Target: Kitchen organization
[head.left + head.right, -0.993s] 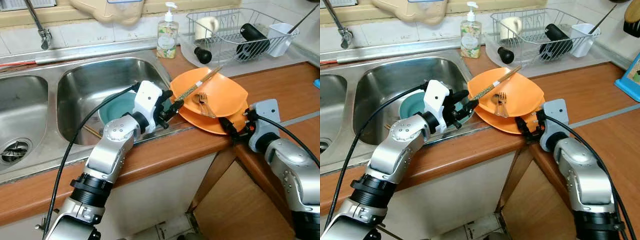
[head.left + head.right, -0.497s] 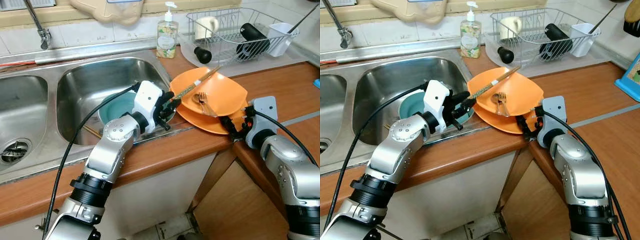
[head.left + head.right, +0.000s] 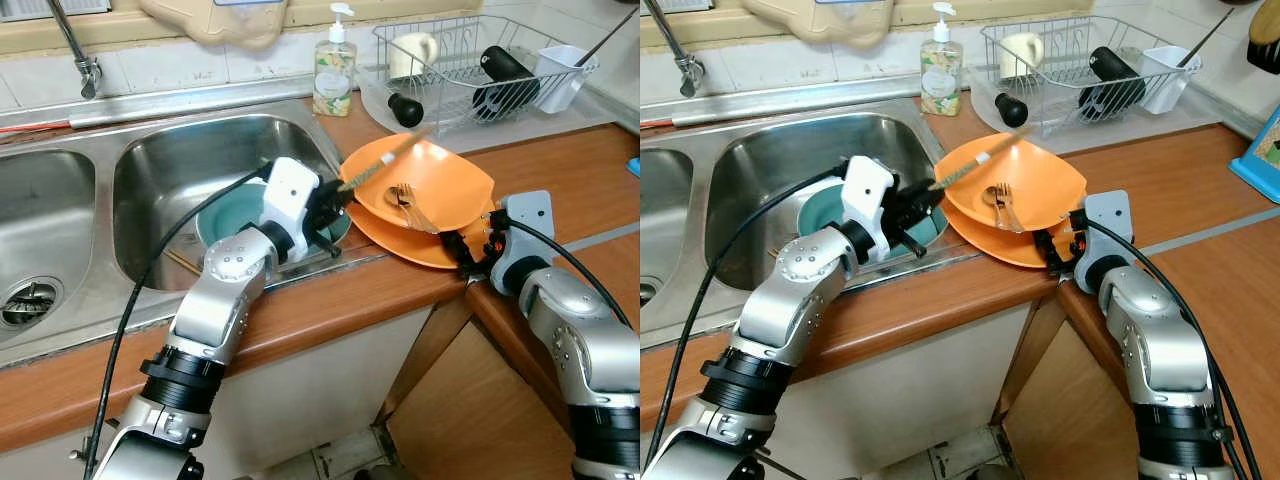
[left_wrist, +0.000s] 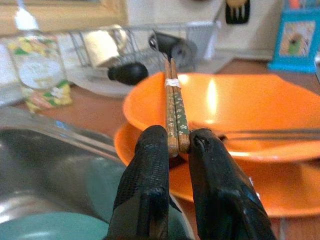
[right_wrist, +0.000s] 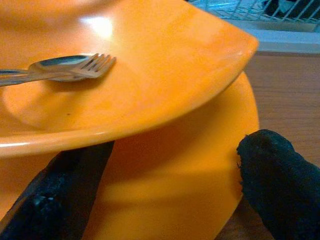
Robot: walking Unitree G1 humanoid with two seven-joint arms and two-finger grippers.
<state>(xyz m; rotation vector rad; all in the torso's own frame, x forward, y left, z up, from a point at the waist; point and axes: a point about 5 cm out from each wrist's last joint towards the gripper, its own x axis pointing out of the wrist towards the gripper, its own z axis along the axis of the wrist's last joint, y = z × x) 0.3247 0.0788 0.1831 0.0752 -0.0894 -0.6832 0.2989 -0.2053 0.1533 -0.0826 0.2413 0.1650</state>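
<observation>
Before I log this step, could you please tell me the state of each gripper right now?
Left gripper: shut on the chopsticks.
Right gripper: open, its fingers either side of the lower orange plate's edge.

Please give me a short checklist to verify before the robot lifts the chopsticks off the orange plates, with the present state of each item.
1. Left hand shut on the chopsticks: ok.
2. Chopsticks held together as a pair by their band: ok.
3. Chopstick tips off the top plate: cannot tell.
4. Fork and spoon lying inside the top plate, apart from the chopsticks: ok.
5. Right hand open astride the bottom plate rim, steadying the stack: cannot tell if it touches.
6. Teal bowl in the sink below the left hand, away from the lifting path: ok.
</observation>
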